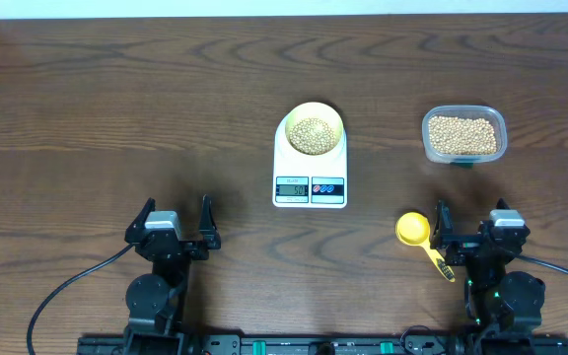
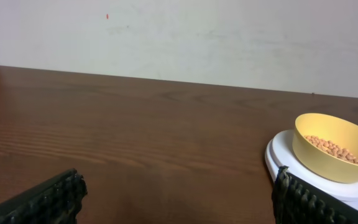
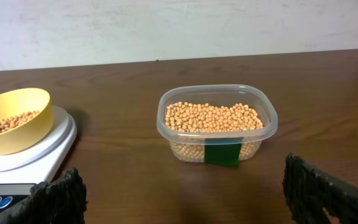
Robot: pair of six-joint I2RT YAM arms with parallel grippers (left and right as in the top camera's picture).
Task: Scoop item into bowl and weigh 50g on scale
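Observation:
A white scale (image 1: 310, 170) sits mid-table with a pale yellow bowl (image 1: 312, 128) on its round platform; tan beans (image 1: 312, 134) lie in the bowl. More beans fill a clear plastic tub (image 1: 463, 134) to the right, also in the right wrist view (image 3: 217, 122). The left wrist view shows the bowl (image 2: 334, 147) on the scale (image 2: 291, 155) at its right edge. My left gripper (image 1: 176, 223) rests near the front left, open and empty. My right gripper (image 1: 473, 223) rests at the front right, open and empty, just right of a yellow measuring spoon (image 1: 414, 230).
The spoon's handle (image 1: 440, 260) points toward the right arm's base. Dark wood table (image 1: 116, 118) stretches left of the scale. Cables run along the front edge. A pale wall stands behind the table in both wrist views.

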